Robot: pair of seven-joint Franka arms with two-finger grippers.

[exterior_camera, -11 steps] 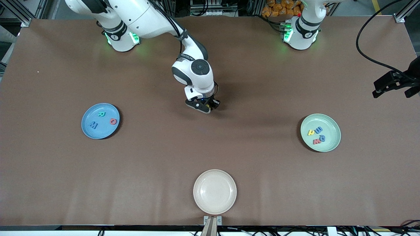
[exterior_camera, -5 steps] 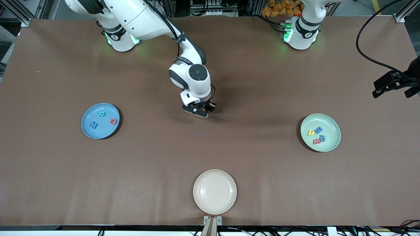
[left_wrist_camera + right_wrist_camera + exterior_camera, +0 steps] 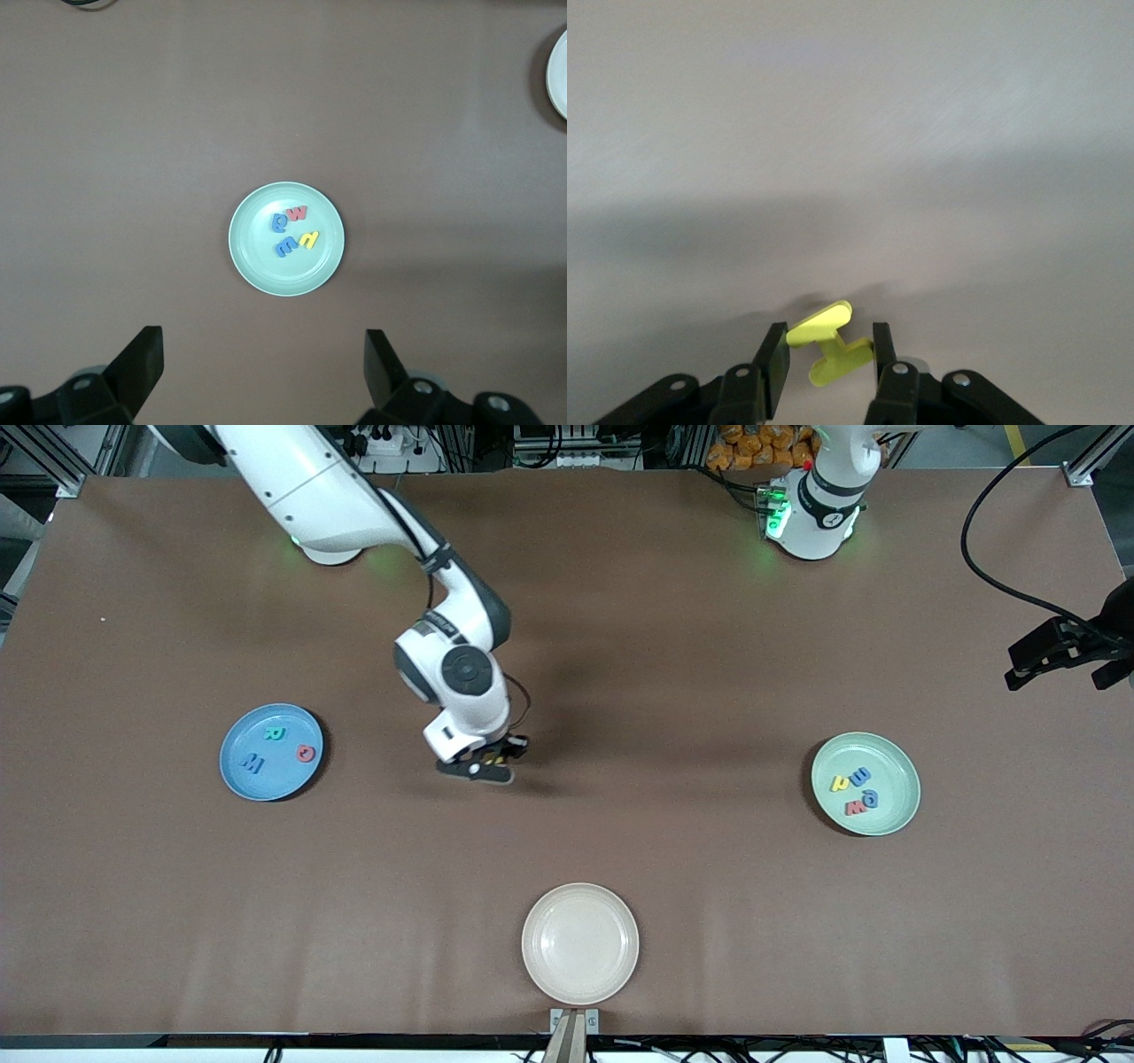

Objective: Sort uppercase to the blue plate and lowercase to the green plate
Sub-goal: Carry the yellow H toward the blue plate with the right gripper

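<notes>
The right gripper [image 3: 483, 766] hangs over bare brown table, between the round sky-blue plate [image 3: 237, 778] and the middle of the table, its two black fingers [image 3: 772, 363] clamped on the small yellow foam capital H [image 3: 828, 345], which sits tilted between them with one bar sticking out past the fingertips. What matters for the drop is that the blue plate lies toward the right arm's end of the table from this gripper, at about the same depth from the front camera, so the carry looks to be a sideways one toward that plate. Three capitals already lie in it: a teal-green R [image 3: 275, 733], a blue W [image 3: 252, 763] and a red Q [image 3: 306, 754]. The left gripper [image 3: 261, 376] waits with its fingers spread wide, empty, high over the left arm's end of the table, near the round pale mint-green plate [image 3: 895, 815], which holds all four small letters [image 3: 855, 789] in a cluster. The round cream plate [image 3: 580, 943] at the table edge nearest the front camera holds nothing. Apart from the letter shapes themselves, I can read no brand, label or writing.
</notes>
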